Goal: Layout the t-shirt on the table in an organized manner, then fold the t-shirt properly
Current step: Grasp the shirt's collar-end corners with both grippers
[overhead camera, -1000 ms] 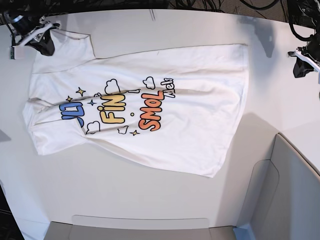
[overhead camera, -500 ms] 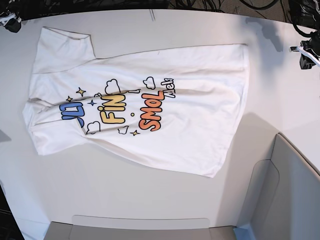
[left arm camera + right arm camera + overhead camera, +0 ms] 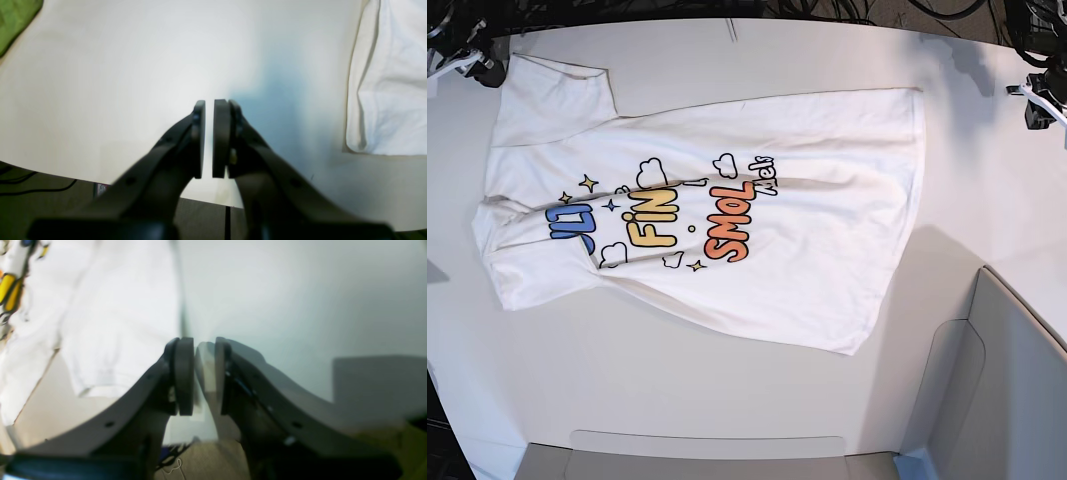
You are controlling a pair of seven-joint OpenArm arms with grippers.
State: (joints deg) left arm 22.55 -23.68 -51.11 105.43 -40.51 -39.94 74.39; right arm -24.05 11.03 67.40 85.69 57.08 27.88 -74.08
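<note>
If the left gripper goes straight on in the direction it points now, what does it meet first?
Probably only the bare table. In the left wrist view the left gripper, nearly shut and empty, points over open tabletop; the t-shirt lies off to one side. Depth is unclear.

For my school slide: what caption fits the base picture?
A printed white t-shirt lies spread out on a white table.

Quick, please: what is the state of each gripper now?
Left gripper: closed, holding nothing.
Right gripper: slightly open, holding nothing.
</note>
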